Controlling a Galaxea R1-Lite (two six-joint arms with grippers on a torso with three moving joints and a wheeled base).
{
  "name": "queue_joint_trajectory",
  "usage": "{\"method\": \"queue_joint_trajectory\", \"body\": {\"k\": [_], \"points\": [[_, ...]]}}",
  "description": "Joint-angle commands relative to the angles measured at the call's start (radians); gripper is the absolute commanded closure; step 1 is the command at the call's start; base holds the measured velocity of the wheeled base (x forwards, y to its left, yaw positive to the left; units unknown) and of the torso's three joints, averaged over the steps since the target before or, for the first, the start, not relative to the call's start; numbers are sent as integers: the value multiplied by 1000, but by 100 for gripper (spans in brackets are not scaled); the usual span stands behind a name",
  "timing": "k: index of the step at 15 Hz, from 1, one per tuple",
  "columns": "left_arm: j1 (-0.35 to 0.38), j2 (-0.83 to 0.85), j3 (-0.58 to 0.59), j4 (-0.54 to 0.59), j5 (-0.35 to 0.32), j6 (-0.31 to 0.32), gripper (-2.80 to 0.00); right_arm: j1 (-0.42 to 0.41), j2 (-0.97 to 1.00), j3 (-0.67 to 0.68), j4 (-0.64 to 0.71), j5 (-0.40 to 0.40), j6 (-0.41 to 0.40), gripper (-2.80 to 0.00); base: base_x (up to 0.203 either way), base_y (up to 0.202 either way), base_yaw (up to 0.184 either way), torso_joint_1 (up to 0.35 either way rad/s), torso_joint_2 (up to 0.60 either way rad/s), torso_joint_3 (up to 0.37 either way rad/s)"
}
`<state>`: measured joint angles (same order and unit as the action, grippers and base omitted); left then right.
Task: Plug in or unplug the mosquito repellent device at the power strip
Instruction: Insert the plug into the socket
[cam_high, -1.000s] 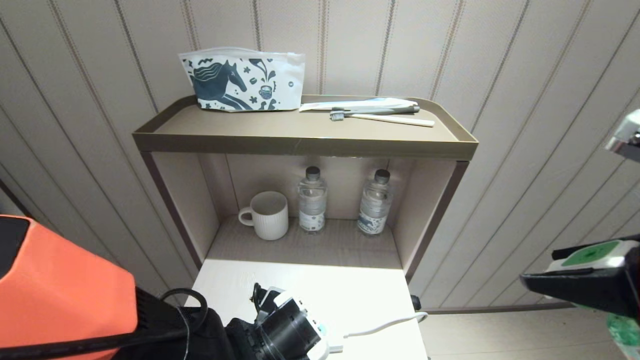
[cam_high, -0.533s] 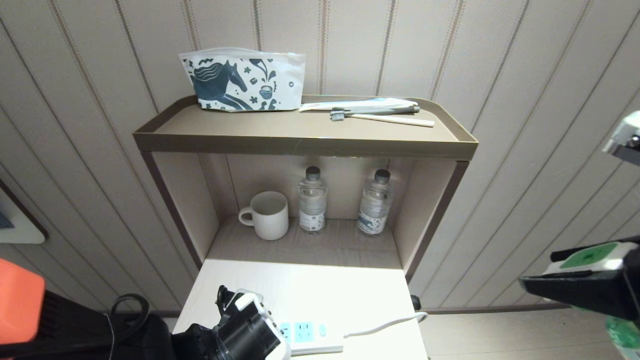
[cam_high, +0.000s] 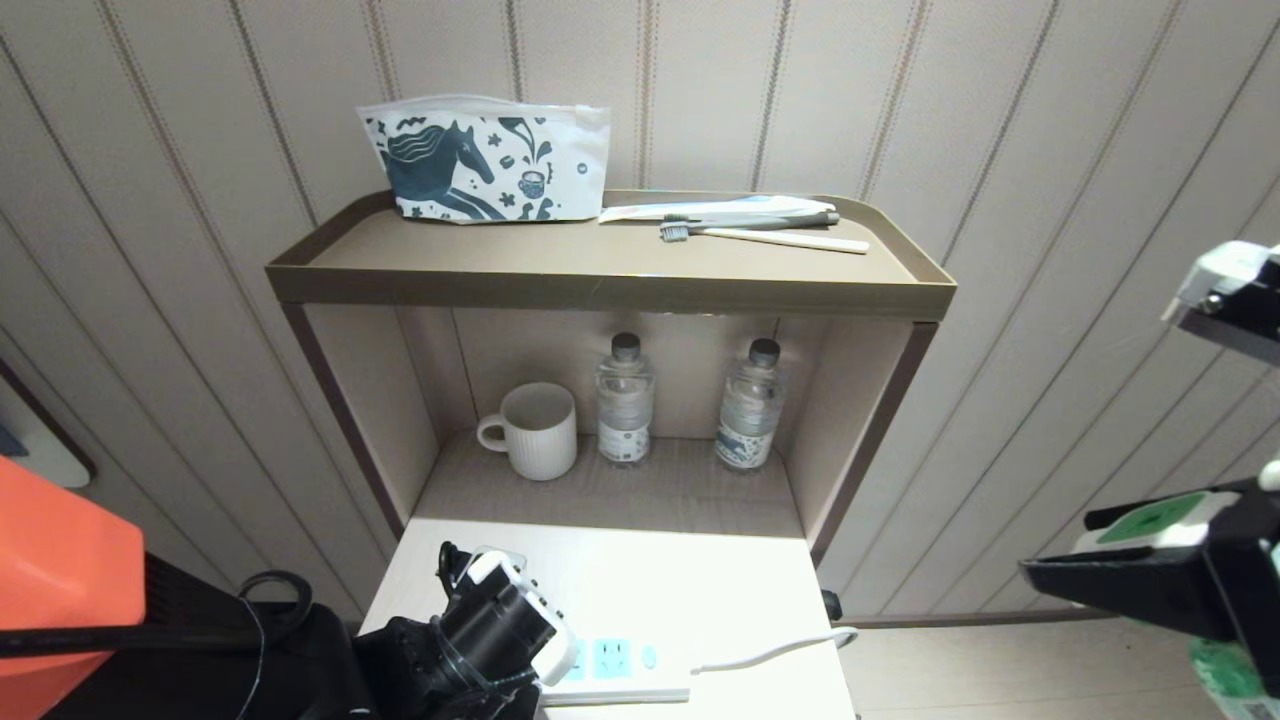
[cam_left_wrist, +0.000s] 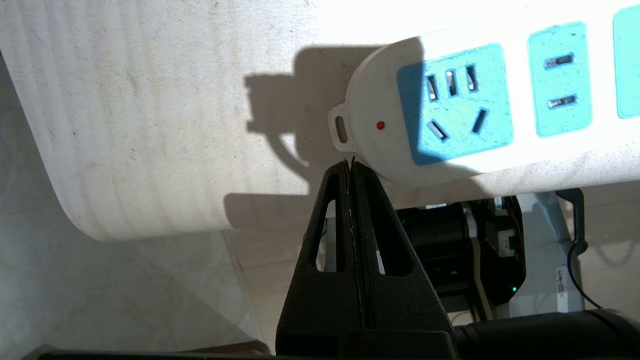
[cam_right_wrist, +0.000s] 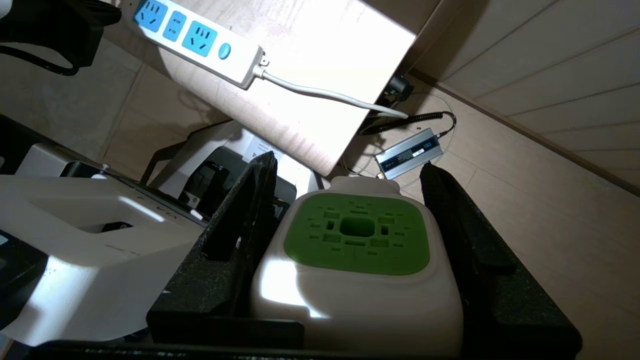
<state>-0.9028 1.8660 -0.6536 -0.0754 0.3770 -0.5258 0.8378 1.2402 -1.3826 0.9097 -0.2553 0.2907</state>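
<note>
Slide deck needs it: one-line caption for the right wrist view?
Right gripper clamps the mosquito repellent device, off the table edge, power strip ahead.

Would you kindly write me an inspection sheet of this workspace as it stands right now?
Surface: pale tabletop under a two-level shelf.
Job's things: power strip flat at the table's near edge, all visible sockets free; repellent device off the table at right, unplugged.
Clutter: horse-print pouch, toothbrush and tube on top shelf; mug and two water bottles below.
Grippers: left gripper shut, empty, at the strip's cordless end; right gripper clamped on the device's sides.
Cables: strip's white cord runs off the table's right edge.
Surroundings: striped wall panels; grey adapter box on the floor.
</note>
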Motion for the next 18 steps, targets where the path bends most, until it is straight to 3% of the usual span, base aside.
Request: {"method": "queue_joint_trajectory", "body": {"k": [1,18], "points": [[15,5,-1,-4,2,6,0,-14,2,2,6,-1,2,0,0,0,0,0,0,0],[47,73,-51,-42,3,48,0,-15,21,22,5,2,5,0,0,0,0,0,0,0]]}}
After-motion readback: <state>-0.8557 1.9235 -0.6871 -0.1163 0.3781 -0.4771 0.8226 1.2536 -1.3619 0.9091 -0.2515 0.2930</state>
